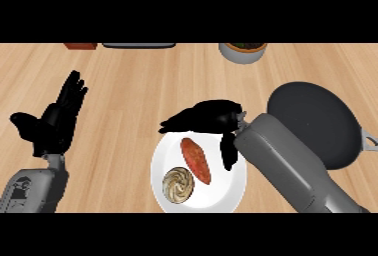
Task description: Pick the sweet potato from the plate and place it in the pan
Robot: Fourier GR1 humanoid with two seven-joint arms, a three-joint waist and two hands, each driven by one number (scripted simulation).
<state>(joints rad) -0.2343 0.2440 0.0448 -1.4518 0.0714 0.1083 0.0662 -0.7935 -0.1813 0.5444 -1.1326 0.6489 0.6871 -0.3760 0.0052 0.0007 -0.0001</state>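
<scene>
Here we see the sweet potato (196,160) lying on the white plate (232,192). Our right robot hand (207,117) hangs over the plate's 12 o'clock edge, fingers bent, holding nothing. The dark pan (314,122) sits at the plate's 2 o'clock. Our left robot hand (53,125) rests open at 9 o'clock.

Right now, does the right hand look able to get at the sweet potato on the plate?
Probably yes: the right hand hovers at the plate's far rim, and the sweet potato lies uncovered just below it, beside a round food item.
</scene>
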